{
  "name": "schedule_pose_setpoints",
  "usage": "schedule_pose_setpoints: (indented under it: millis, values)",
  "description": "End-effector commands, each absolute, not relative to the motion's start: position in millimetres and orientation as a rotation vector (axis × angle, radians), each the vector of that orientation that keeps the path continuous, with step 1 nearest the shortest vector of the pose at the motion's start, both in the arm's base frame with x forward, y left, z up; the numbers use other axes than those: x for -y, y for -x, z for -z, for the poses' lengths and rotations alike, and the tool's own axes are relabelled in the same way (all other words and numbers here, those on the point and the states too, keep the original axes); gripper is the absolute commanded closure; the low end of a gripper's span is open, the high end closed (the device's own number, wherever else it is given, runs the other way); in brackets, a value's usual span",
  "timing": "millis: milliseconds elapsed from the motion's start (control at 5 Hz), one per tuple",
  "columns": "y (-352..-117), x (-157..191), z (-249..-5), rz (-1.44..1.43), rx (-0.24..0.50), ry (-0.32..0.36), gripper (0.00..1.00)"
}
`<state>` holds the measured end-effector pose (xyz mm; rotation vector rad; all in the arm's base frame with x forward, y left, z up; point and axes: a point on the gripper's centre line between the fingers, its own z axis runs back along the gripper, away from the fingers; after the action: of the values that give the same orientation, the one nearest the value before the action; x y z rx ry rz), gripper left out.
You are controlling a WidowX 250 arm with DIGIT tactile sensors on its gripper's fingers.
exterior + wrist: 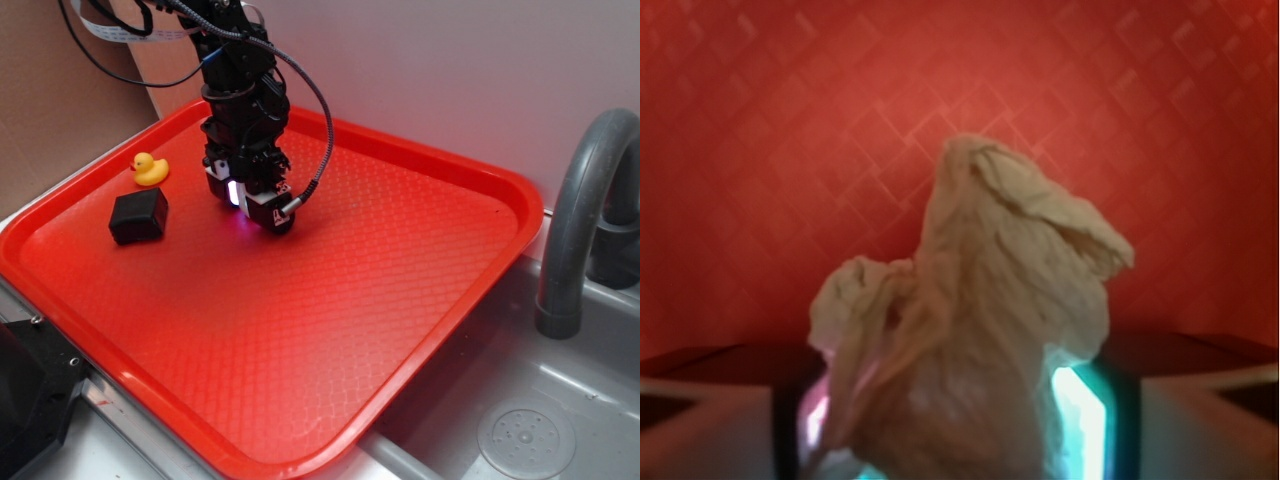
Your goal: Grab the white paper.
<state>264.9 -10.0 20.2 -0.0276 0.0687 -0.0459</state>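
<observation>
Right, the white paper [970, 330] fills the wrist view: a crumpled wad, off-white to beige under the red cast, with soft creased folds, a peaked flap at the top and a smaller lobe on its left. It sits between the jaws [960, 440], its lower part pressed against lit cyan-white pads [1080, 420] on either side, one pad glowing pinkish on the left. The jaws look clenched on the paper; its base is cut off by the bottom edge, so whether it is touching the tray cannot be told. No print or writing shows on the paper.

In the exterior view the paper itself is hidden behind the jaws [250, 205], which are low over the tray and show a small white-violet glow at the tips. Gripper body is black, blocky, with white side plates and a black braided cable [322, 120] looping off it. Any marks on the plates are too small to read.

Below the jaws is the red tray [420, 300], plastic, with a diamond-embossed texture and a raised rounded rim. To the left of the jaws sits a black block [139, 216], matte and boxy, and just beyond it a small yellow rubber duck [148, 168], glossy, near the tray's rim. Well to the right, off the tray, is a grey curved faucet [580, 220] over a grey sink [560, 400] with a round drain [526, 436]. Tabletop barely shows.
</observation>
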Motion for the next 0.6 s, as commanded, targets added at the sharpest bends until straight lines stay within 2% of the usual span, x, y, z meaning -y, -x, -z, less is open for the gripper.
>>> schedule_pose_setpoints:
  millis: [0, 200, 400]
  values:
    - [-234, 21, -71, -0.088, -0.049, 0.006, 1.0]
    - [-204, 26, -119, -0.134, 0.017, 0.039, 1.0]
    - [-187, 23, -168, -0.145, 0.046, 0.06, 1.0]
